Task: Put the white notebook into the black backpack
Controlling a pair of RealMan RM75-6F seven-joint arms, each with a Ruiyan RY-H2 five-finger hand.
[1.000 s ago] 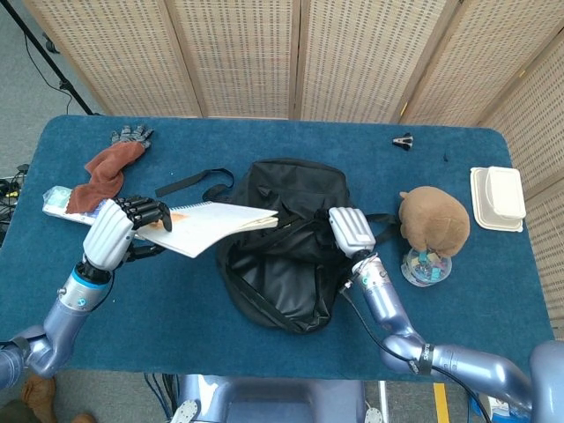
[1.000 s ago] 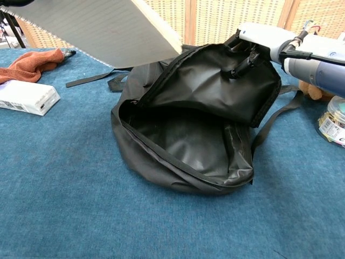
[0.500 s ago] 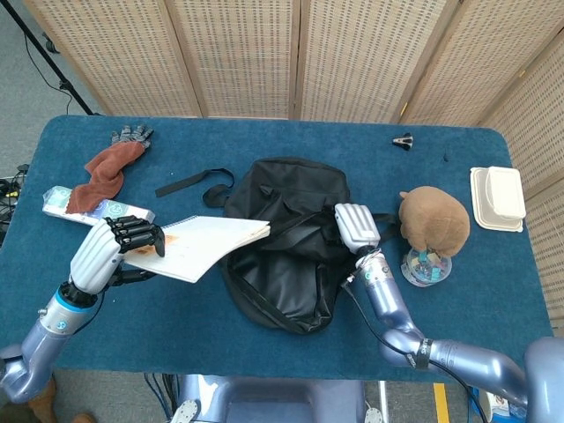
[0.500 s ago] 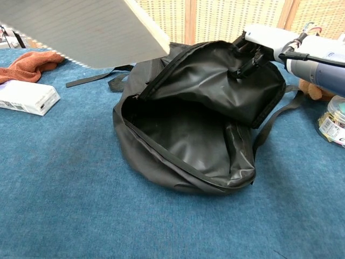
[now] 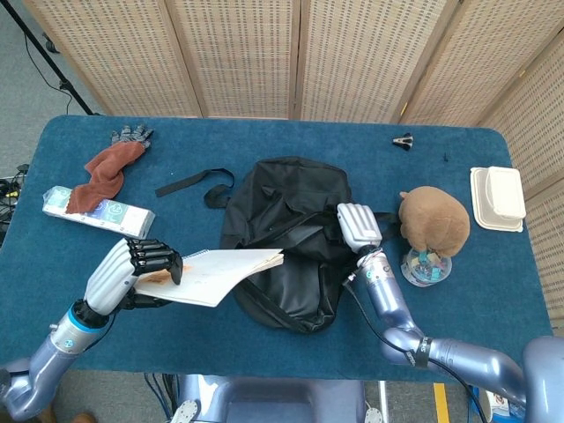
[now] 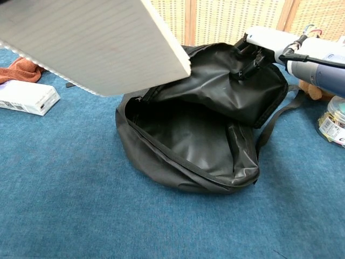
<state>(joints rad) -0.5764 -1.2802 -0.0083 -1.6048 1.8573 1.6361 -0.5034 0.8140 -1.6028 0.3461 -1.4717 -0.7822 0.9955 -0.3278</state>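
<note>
- Head view: left hand grips the white spiral notebook, its far corner over the black fabric backpack rim.
- Right hand pinches the flap up.
- Chest view only: mouth gapes wide.

No legible text on anything here.
</note>
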